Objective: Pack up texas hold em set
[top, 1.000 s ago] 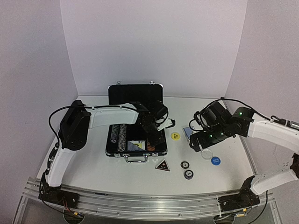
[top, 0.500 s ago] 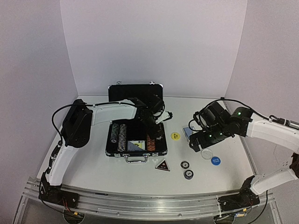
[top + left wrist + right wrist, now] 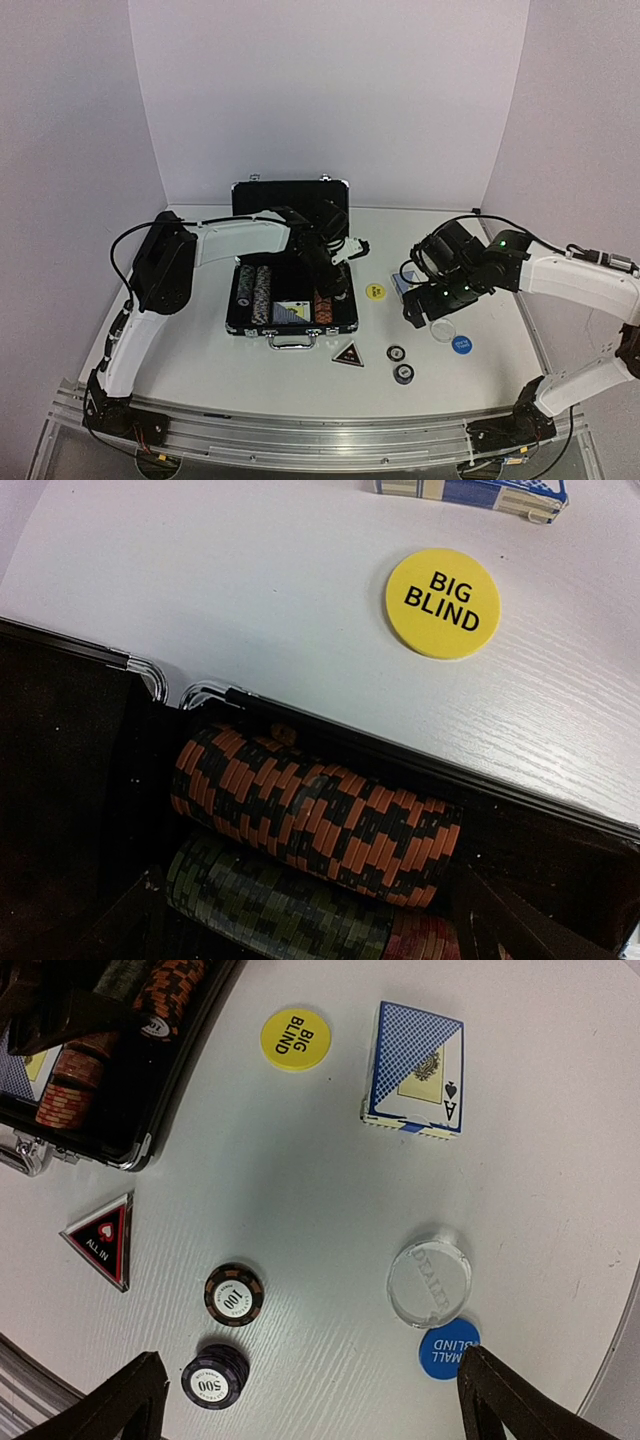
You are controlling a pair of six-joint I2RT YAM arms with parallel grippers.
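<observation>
The black briefcase lies open, its lid upright. Rows of striped chips and a blue card deck sit inside. My left gripper hangs open over the case's far right corner, above the orange chips; nothing is held. On the table lie a yellow disc, a second blue deck, a clear disc, a blue disc, a dark triangular marker and two loose chip piles. My right gripper hovers open above them.
White walls close in the table at the back and both sides. An aluminium rail runs along the near edge by the arm bases. The case's handle points toward the rail.
My left gripper has pulled back toward the case's far right corner. The right arm has shifted only slightly. No object has moved.
</observation>
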